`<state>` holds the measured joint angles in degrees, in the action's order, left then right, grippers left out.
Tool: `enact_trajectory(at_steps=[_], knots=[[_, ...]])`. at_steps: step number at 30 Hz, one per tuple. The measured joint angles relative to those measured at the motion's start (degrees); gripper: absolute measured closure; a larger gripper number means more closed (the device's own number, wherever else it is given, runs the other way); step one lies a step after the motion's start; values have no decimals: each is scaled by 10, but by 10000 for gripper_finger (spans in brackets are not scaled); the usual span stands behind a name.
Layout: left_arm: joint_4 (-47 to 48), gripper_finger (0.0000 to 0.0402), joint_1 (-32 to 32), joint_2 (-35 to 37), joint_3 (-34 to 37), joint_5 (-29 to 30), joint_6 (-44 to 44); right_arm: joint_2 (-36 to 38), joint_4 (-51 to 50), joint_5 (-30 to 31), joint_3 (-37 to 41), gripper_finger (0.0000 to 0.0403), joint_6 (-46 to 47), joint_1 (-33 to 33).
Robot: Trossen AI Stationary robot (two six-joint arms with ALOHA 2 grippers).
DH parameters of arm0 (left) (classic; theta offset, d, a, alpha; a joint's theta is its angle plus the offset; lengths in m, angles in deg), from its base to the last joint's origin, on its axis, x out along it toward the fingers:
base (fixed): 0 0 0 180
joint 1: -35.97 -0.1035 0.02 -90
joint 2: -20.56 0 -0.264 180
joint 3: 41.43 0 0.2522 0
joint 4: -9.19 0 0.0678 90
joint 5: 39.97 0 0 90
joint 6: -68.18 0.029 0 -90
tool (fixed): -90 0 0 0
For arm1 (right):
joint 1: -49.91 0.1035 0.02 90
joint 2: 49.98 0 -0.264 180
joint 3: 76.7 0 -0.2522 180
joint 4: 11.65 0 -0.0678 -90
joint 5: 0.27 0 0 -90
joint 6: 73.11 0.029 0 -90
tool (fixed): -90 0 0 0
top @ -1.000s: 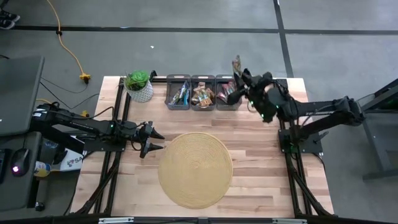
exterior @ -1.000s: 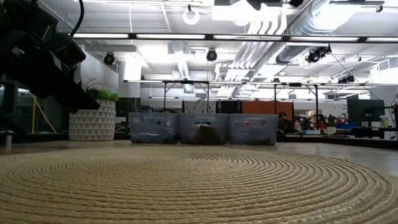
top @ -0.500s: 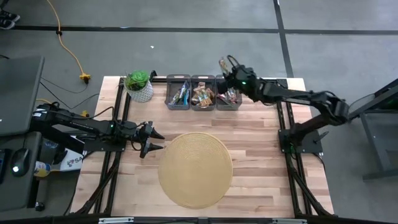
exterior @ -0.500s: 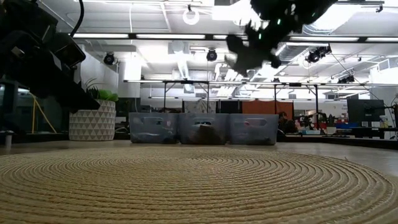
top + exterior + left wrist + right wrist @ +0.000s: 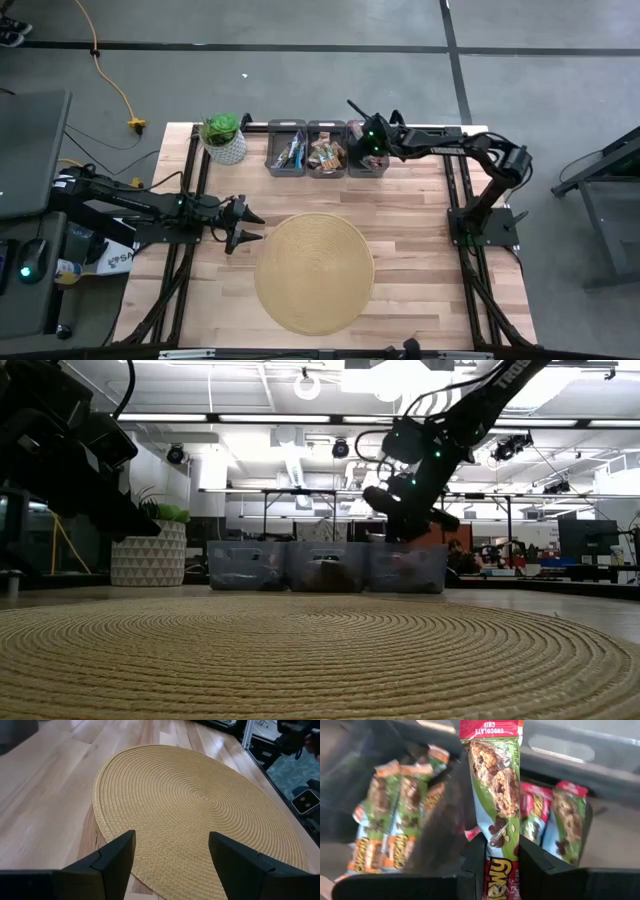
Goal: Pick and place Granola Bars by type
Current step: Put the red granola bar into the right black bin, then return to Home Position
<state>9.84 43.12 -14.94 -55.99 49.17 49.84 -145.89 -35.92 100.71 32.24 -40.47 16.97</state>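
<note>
Pinching a granola bar (image 5: 496,795), the right jaws (image 5: 366,140) have dropped over the bins (image 5: 327,162)

arms: dark, jointed | green LEDs at wrists | cables along links | white lettering

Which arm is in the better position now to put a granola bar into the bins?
The right arm. Its gripper already holds a red-topped chocolate chip bar directly above the rightmost bin. The left gripper waits, jaws open and empty, beside the woven mat.
</note>
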Motion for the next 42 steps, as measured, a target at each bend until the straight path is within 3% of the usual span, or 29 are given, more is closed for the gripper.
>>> enact_trajectory(at_steps=[17,27,31,36,42], knots=[[0,153,0,0,0,0,0,-3,-34,-34,0,328,-58,-6],[0,153,0,0,0,0,0,-1,-37,-40,0,247,-57,-6],[0,153,0,0,0,0,0,19,-38,-40,0,237,-66,-6],[0,153,0,0,0,0,0,73,-35,-62,0,261,-104,-6],[0,153,0,0,0,0,0,162,-51,-140,0,346,-124,4]])
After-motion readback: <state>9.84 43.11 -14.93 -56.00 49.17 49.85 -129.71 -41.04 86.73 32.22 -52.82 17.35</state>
